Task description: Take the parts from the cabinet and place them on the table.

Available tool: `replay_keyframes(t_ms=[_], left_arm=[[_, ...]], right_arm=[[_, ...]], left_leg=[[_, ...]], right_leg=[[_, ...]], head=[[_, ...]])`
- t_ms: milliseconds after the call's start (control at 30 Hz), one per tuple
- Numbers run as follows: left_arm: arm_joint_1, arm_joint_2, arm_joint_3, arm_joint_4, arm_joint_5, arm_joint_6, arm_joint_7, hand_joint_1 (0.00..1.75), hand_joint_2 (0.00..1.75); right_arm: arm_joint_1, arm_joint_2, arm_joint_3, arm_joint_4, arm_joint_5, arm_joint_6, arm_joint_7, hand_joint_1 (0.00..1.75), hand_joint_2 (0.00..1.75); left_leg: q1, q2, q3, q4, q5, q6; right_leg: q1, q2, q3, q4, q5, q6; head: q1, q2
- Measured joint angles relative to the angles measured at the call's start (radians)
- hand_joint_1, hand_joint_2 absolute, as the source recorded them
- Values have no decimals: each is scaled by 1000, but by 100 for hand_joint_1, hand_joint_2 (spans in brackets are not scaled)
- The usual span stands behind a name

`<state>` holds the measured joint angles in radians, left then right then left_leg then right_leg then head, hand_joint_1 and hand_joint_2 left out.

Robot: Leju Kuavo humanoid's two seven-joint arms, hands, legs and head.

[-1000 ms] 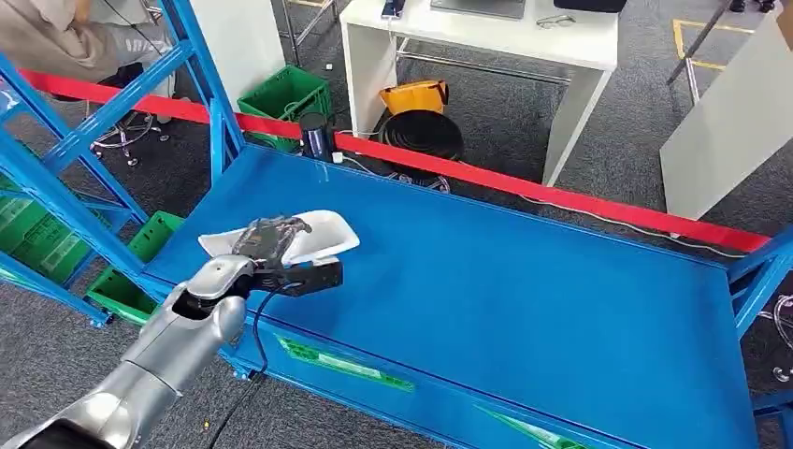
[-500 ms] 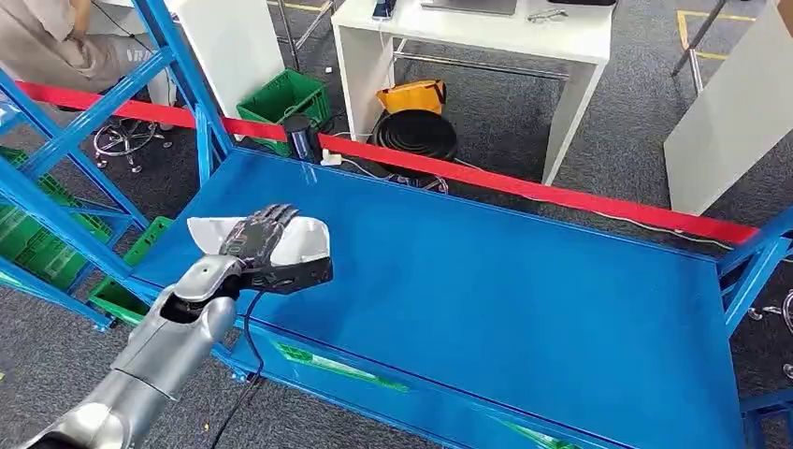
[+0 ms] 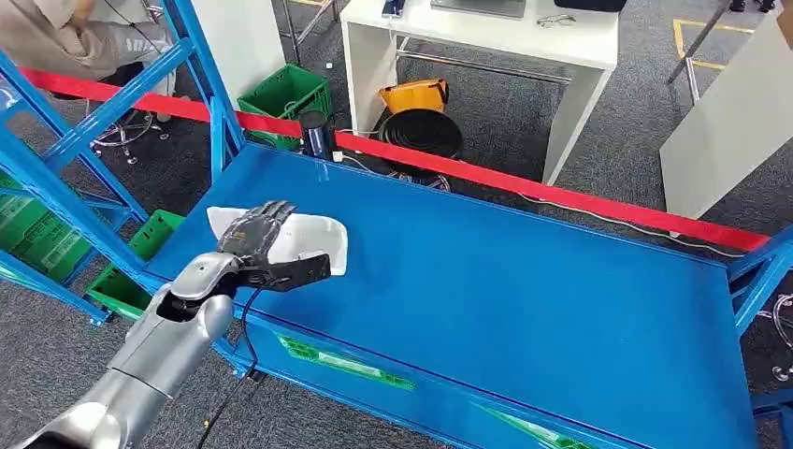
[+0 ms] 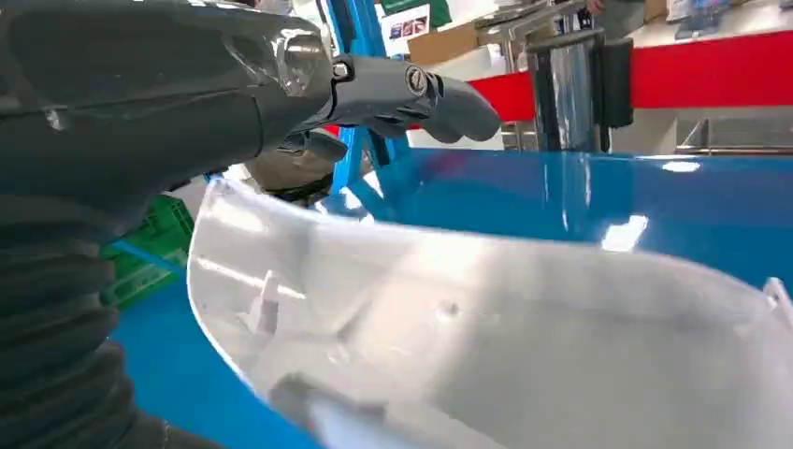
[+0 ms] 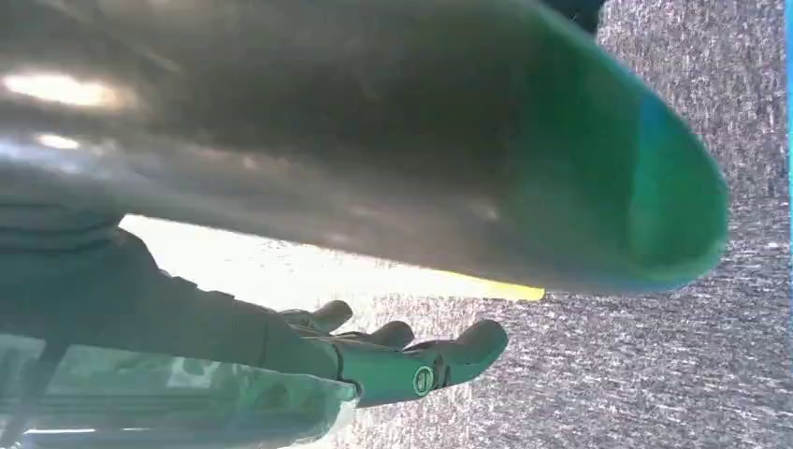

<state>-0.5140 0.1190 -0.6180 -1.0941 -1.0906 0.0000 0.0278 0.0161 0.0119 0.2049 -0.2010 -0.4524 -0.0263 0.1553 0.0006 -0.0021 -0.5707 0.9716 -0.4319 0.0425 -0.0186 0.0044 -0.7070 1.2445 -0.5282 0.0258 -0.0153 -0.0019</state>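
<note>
A workshop or test area is showing here. A blue steel table (image 3: 524, 281) and racking (image 3: 84, 131) are standing on grey carpet, with green crates (image 3: 285, 94), a red barrier tape (image 3: 524, 187) and a white desk (image 3: 486, 37) lying beyond.

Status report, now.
Left hand holds white part over blue table. Right hand open, hanging over floor. Table ahead bare.

White part (image 3: 313, 241); blue table (image 3: 524, 281); red barrier tape (image 3: 561, 190); green crate (image 3: 285, 96).
</note>
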Motion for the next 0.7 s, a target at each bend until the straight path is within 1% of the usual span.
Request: replay_keyframes(t_ms=[33, 67, 100, 133, 200, 233, 267, 300, 333, 367, 400, 433, 467, 500, 533, 567, 600, 633, 667, 700], left_arm=[[0, 0, 0, 0, -2, 0, 0, 0, 175], [0, -1, 2, 0, -6, 2, -1, 0, 175], [-1, -1, 3, 0, -8, 3, -2, 0, 175], [-1, -1, 4, 0, -10, 5, -2, 0, 175], [-1, -1, 4, 0, -11, 7, -2, 0, 175], [-1, -1, 4, 0, -12, 8, -2, 148, 175], [-1, 0, 7, -1, -14, 8, -2, 152, 175], [-1, -1, 8, -1, -16, 9, -3, 148, 175], [-3, 0, 11, -1, -17, 10, -3, 150, 175], [-3, 0, 13, -1, -18, 11, -3, 143, 175], [-1, 0, 14, -1, -18, 11, -3, 140, 175], [3, 1, 16, -1, -18, 11, -3, 140, 175], [8, 1, 19, -2, -18, 11, -3, 136, 175], [10, 1, 22, -3, -18, 11, -3, 134, 175], [10, 1, 24, -6, -18, 11, -3, 129, 175], [8, 2, 27, -11, -18, 12, -5, 134, 175], [6, 2, 30, -14, -17, 13, -7, 133, 175], [3, 2, 34, -15, -16, 15, -11, 136, 175], [1, 2, 35, -15, -16, 16, -13, 140, 175], [3, 2, 36, -15, -16, 16, -14, 138, 175]], right_arm=[[-1, 0, 0, 0, 0, 0, 0, 0, 0], [-1, -2, -1, 0, 1, 0, 0, 0, 0], [-2, -2, -1, 0, 1, -1, 0, 0, 0], [-2, -2, -1, 0, 1, -1, 0, 0, 0], [0, -1, -1, 0, 1, -1, 0, 0, 0], [0, -1, -1, 0, 2, -1, 0, 0, 0], [0, 0, -1, 0, 2, -2, 0, 0, 0], [-1, -1, -2, 0, 2, -2, 0, 0, 0], [-1, -2, -2, 0, 2, -2, 0, 0, 0], [0, -1, -2, 0, 2, -2, 0, 0, 0], [0, 0, -2, 0, 2, -2, 0, 0, 0], [1, 1, -2, 0, 2, -2, 0, 0, 0], [1, 1, -2, 0, 2, -2, 0, 0, 0], [1, 1, -2, 0, 2, -2, 0, 0, 0], [0, 1, -2, 0, 2, -2, 0, 0, 0], [0, 2, -2, 0, 2, -2, 0, 0, 0], [-1, 2, -2, 0, 2, -2, 0, 0, 0], [-2, 3, -3, 0, 2, -2, 0, 0, 0], [-3, 2, -3, 0, 2, -2, 0, 0, 0], [-2, 3, -3, 0, 2, -2, 0, 0, 0]], left_leg=[[0, -1, 0, 4, -2, -3], [0, -2, -1, 11, -7, -7], [-3, -2, -6, 18, -11, -12], [-8, -3, -10, 24, -16, -17], [-5, -3, -9, 23, -14, -20], [-4, -3, -9, 22, -14, -22], [0, -2, -15, 28, -22, -29], [1, -1, -25, 53, -41, -37], [4, -1, -48, 108, -75, -43], [6, -1, -87, 193, -116, -49], [8, -1, -125, 271, -148, -53], [10, 0, -162, 345, -171, -55], [11, 0, -171, 360, -164, -56], [11, 0, -156, 325, -135, -54], [12, 0, -125, 257, -94, -52], [11, 0, -68, 143, -39, -46], [10, 0, -29, 66, -7, -38], [3, -1, -10, 32, -22, -33], [1, -1, -9, 24, -21, -30], [-1, -1, -9, 26, -21, -29]], right_leg=[[-1, -1, 44, -92, 36, 10], [-2, -3, 92, -188, 69, 16], [-1, -6, 110, -233, 70, 7], [0, -3, 114, -232, 74, -7], [7, -3, 114, -231, 75, -17], [8, -2, 114, -232, 76, -22], [-7, -2, 118, -238, 79, -31], [-5, -1, 120, -237, 79, -32], [-5, -2, 120, -237, 79, -40], [-5, -1, 120, -237, 78, -41], [-4, -2, 119, -237, 78, -41], [-4, -2, 119, -236, 77, -41], [-4, -1, 120, -236, 77, -41], [-5, 0, 121, -236, 77, -41], [-5, 1, 123, -236, 77, -41], [-4, 2, 126, -237, 76, -40], [-4, 3, 127, -237, 76, -40], [3, 3, 123, -237, 76, -37], [4, 4, 118, -235, 77, -32], [2, 3, 116, -236, 79, -28]], head=[[0, 0], [0, 0], [1, 0], [-3, 0], [-2, 0], [-2, 0], [-2, 0], [-3, 0], [-5, 0], [-4, 0], [-5, 0], [-5, 0], [-5, 0], [-5, 0], [-5, 0], [-5, 0], [-5, 0], [-4, 0], [-4, 0], [-5, 0]])
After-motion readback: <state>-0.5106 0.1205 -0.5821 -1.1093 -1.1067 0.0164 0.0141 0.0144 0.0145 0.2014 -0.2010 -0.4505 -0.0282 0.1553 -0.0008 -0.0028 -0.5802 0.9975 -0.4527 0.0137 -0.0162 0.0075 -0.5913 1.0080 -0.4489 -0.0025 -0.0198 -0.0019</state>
